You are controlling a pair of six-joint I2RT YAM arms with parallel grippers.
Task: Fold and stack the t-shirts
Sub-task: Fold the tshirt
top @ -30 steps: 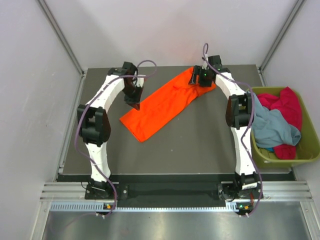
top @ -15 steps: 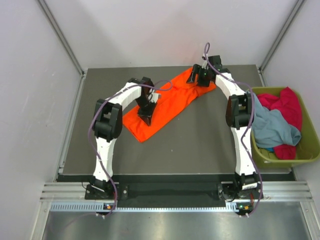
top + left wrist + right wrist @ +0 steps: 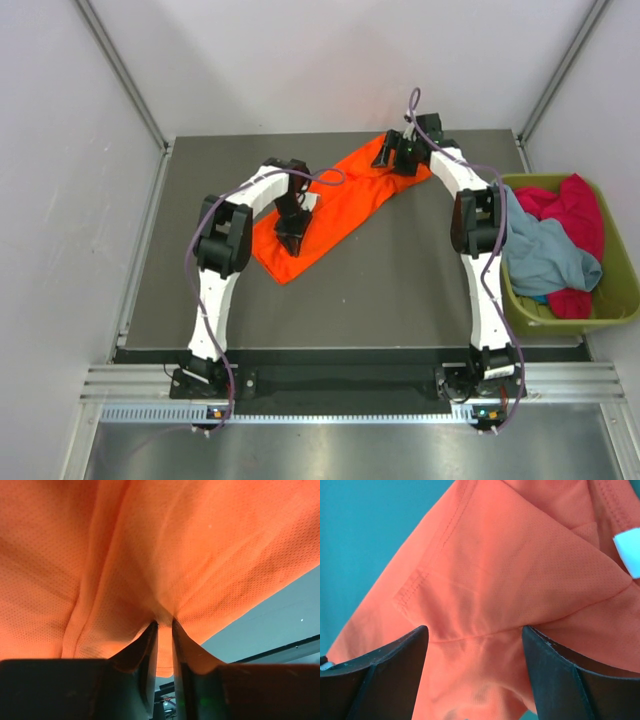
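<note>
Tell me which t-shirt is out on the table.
The orange t-shirt, spread on the table; the grey-blue t-shirt and magenta-red t-shirt lie bunched in the green bin.

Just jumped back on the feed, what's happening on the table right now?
The arms are working on the orange t-shirt, which lies diagonally on the table. The left claw is down on its near half, jaws almost together with cloth bunched at the tips; whether it grips is unclear. The right claw is open over the far end. A magenta-red t-shirt and a grey-blue t-shirt sit unfolded in the green bin on the right; nothing is stacked yet.
</note>
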